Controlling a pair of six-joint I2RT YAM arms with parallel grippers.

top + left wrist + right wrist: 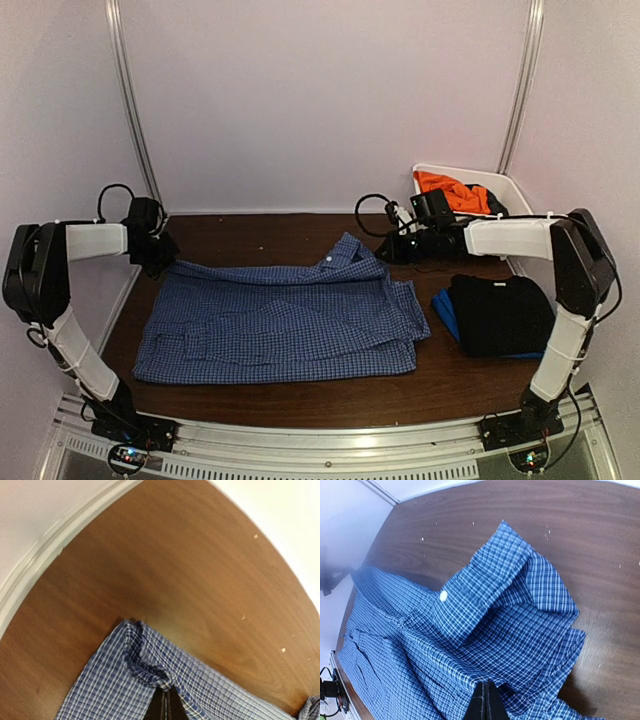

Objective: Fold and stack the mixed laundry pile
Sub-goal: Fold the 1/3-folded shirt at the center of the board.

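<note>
left gripper [167,692] pressed together, pinching far-left edge of checked shirt [280,320] (thin bite, only puckered hem caught). shirt lies spread flat on table [300,235], collar toward far side. right gripper [485,687] likewise closed on cloth at collar-end shoulder. risk: uneven lift, hem slips from one pinch, fold lands skewed. further right, black piece [505,315] sits on blue piece [443,318]; swinging cloth could scuff that stack. orange t-shirt [450,190] waits in white tub [500,182].

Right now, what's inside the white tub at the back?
The white tub holds a crumpled orange garment and something dark beside it. The right arm covers the tub's near part, and anything underneath the clothes is hidden.
</note>
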